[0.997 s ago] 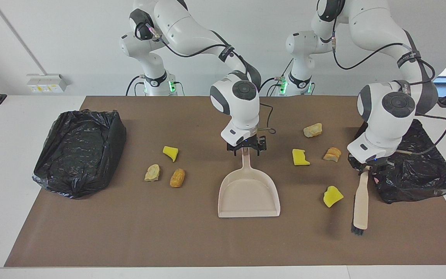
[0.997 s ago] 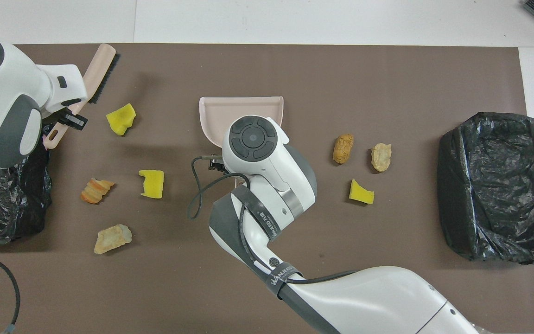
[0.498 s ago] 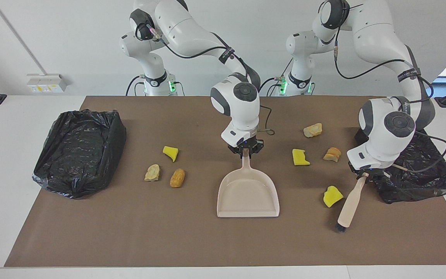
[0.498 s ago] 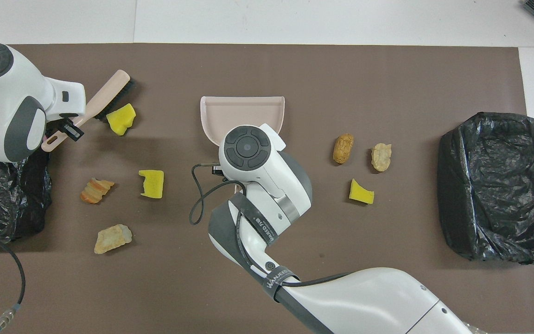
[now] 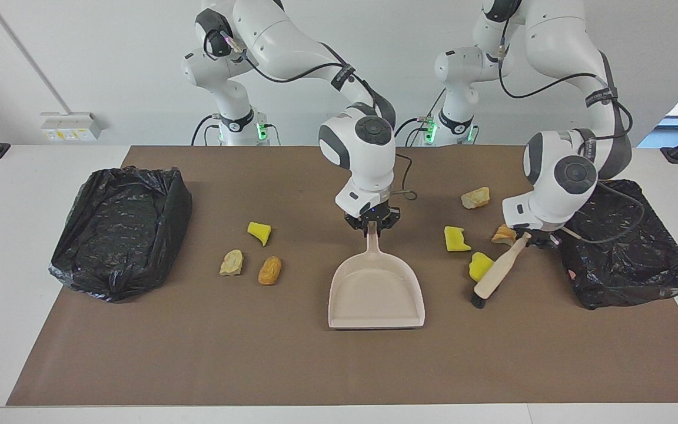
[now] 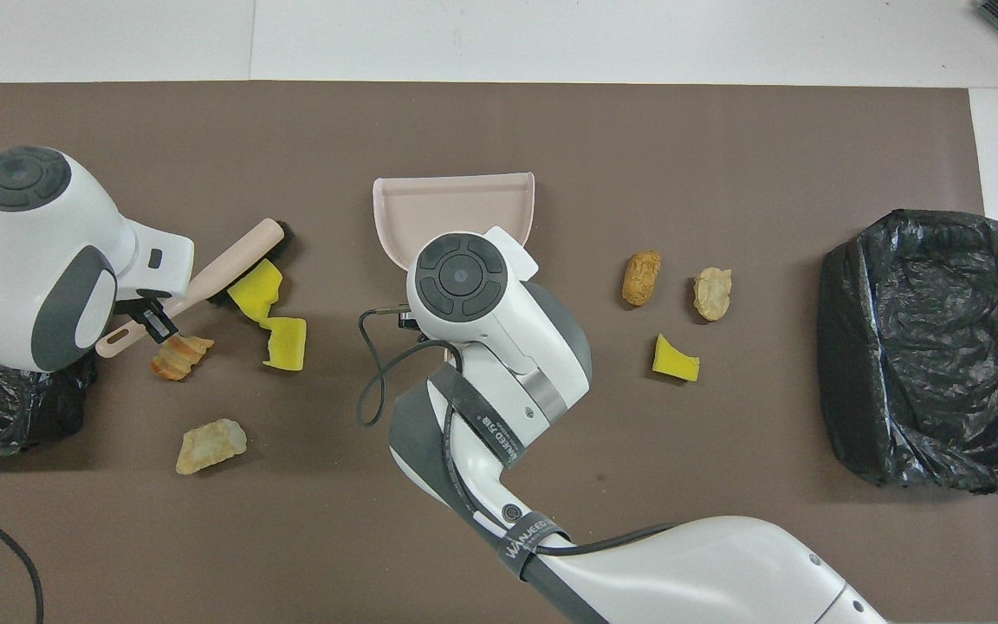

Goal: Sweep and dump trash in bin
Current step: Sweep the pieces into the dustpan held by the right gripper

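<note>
The dustpan [image 5: 376,293] lies flat at the middle of the brown mat [image 5: 292,365], its tray bare, its open lip turned away from the robots. The right gripper [image 5: 372,227] is pinched onto the top of its handle. The left gripper [image 5: 528,238] is clamped on the handle of the hand brush [image 5: 497,272], which slants down to the mat with its black bristles against a yellow sponge chunk [image 5: 480,265].

A bin lined with a black bag [image 5: 120,227] stands at the right arm's end of the table (its inside shows only black plastic, so I cannot tell whether anything lies in it). A second black bag [image 5: 627,247] sits at the left arm's end, just beside the left gripper.

All seven scraps lie on the mat. Near the brush are the pushed sponge chunk, a second yellow sponge piece [image 5: 455,238] touching or almost touching it, an orange-brown bread piece [image 5: 502,234] by the brush handle, and a beige lump [image 5: 476,198] nearer to the robots. Between the dustpan and the bin are a yellow sponge wedge [image 5: 259,232], a brown bread-like piece [image 5: 269,270] and a beige stone-like lump [image 5: 232,262].
</note>
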{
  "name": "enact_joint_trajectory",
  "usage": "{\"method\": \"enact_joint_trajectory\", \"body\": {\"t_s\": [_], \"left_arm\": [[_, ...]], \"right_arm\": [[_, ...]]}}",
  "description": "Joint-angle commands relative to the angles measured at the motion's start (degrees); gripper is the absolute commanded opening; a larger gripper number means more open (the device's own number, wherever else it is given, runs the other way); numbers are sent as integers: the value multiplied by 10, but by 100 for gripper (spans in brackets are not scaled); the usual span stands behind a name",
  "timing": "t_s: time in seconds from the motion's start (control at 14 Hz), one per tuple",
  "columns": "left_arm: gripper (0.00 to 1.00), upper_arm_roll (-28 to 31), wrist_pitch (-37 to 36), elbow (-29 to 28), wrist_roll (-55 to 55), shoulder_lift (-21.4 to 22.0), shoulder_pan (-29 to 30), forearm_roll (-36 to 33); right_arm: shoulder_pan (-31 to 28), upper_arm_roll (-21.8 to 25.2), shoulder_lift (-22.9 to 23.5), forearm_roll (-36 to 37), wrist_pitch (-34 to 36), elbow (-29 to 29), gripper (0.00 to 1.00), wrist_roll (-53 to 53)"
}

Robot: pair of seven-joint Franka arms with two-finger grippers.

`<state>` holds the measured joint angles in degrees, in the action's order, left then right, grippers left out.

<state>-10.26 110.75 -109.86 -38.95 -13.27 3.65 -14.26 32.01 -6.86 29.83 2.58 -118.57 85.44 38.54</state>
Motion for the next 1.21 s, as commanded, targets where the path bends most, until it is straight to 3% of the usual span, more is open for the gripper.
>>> {"method": "enact_joint_trajectory", "body": {"t_s": [0.0,0.36,0.57,0.71,0.93,1.14], "left_arm": [[0,7,-32,-88,23,82,-32,28],[0,10,-94,-89,130,187,-23,45],[0,12,-135,-111,270,213,-15,45],[0,12,-134,-149,416,241,-8,44],[0,13,-105,-228,531,282,-1,44],[0,12,-29,-271,666,262,7,44]], "right_arm": [[-15,-1,-72,3,7,77,0,-125],[-49,-1,-194,-2,36,206,0,-372],[-49,-1,-231,6,36,263,0,-530],[-48,-1,-237,6,37,276,0,-641],[-46,-1,-235,6,41,277,0,-759],[-34,-1,-218,7,22,286,0,-790]]}}
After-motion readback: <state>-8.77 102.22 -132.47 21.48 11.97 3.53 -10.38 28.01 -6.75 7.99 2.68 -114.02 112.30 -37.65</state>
